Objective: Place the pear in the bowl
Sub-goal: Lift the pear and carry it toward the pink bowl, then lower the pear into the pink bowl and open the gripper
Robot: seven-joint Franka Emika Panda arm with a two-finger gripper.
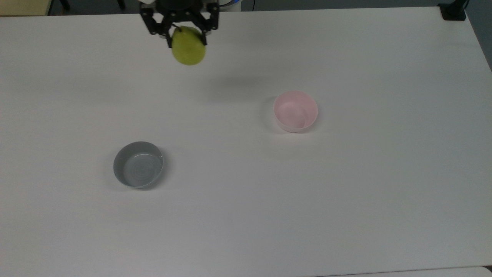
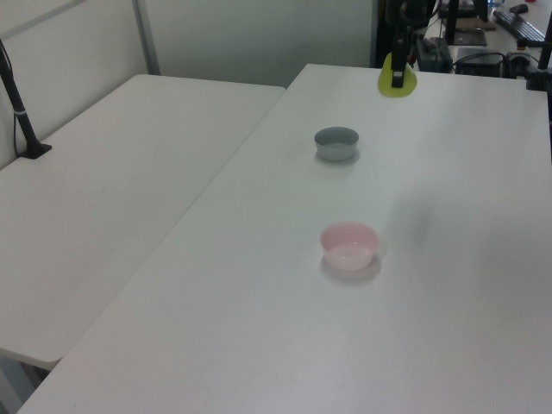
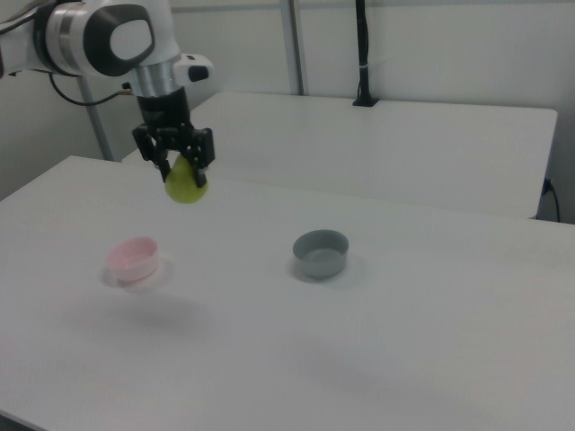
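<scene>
The pear point(image 1: 188, 50) is a small, rounded yellow-green fruit, hanging in the air well above the white table point(image 1: 346, 192) with its narrow top pinched between the black fingers of the gripper point(image 1: 186, 36). In the top view it sits at the far edge, left of centre. The bowl point(image 1: 295, 111) is small, round and pale pink with a lighter inside, upright and empty on the table, well apart from the pear, nearer and to the top view's right.
</scene>
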